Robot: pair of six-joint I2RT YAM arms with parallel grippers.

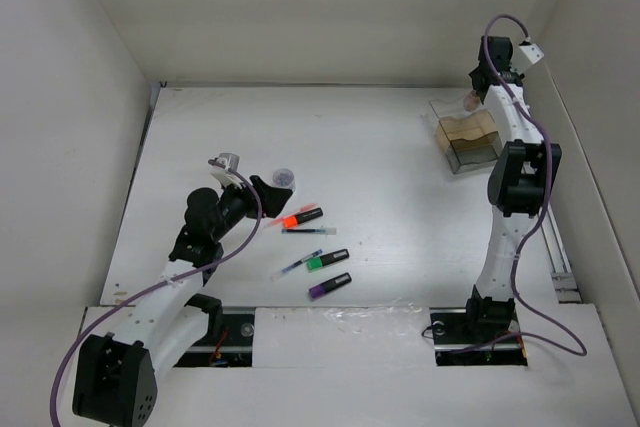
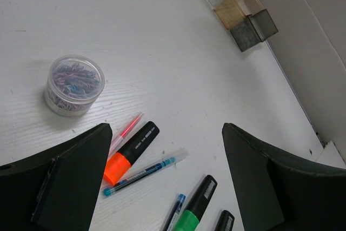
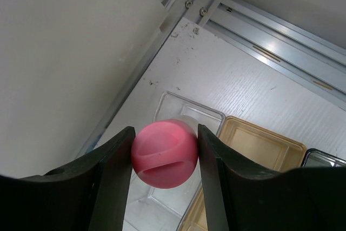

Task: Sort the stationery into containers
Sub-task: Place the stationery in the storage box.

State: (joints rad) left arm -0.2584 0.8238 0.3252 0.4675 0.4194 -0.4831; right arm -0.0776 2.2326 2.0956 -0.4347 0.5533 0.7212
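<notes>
Above the organiser [image 3: 260, 145], right gripper [image 3: 165, 133] clamps pink-topped jar [image 3: 163, 158]; left gripper [image 2: 164, 131] hangs wide near orange highlighter [image 2: 131, 152].

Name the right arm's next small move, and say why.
Probably lower the pink-topped jar: the right claw clamps it above the organiser, over its clear end compartment, apparently not yet inside.

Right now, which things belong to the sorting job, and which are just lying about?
Job: orange highlighter, green highlighter, purple highlighter, pen, second pen, pink pen, clip jar, pink-topped jar, organiser.
Lying about: cables, rail.
</notes>
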